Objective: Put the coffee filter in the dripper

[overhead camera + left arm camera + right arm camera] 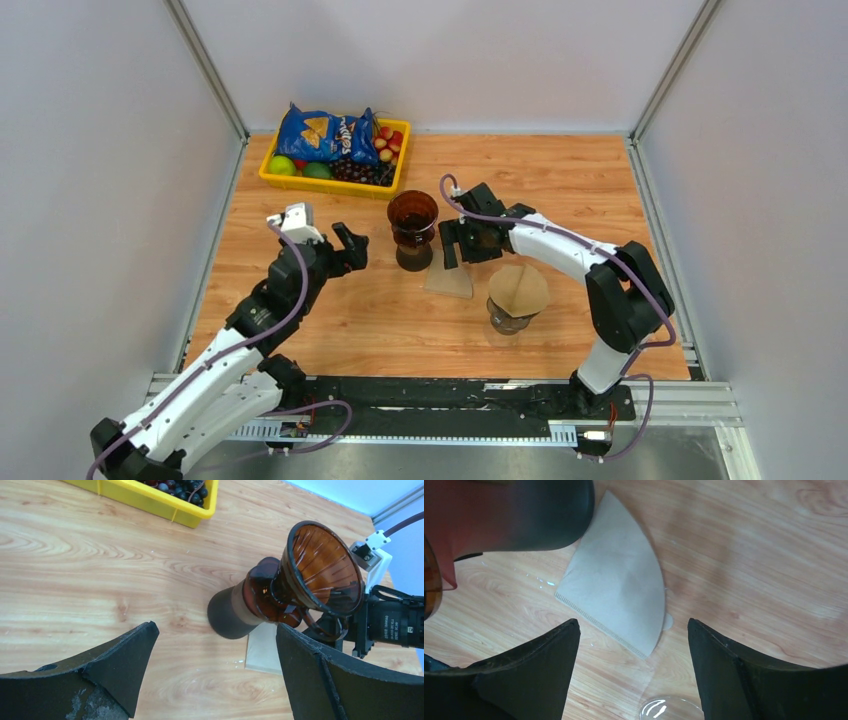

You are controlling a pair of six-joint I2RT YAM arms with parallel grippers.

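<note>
The amber dripper point(412, 222) stands upright on a dark base at the table's middle; it also shows in the left wrist view point(320, 570). A flat, folded paper coffee filter point(451, 282) lies on the wood just right of the base, and shows in the left wrist view point(262, 650) and the right wrist view point(616, 595). My right gripper point(448, 247) is open and empty, just above the filter with its jaws point(633, 625) either side of the filter's near edge. My left gripper point(350, 248) is open and empty, left of the dripper point(215, 630).
A glass jar point(512, 318) capped with a brown filter point(518, 288) stands right of the flat filter; its rim shows in the right wrist view point(669, 710). A yellow tray point(300, 182) with a chip bag and fruit sits at the back left.
</note>
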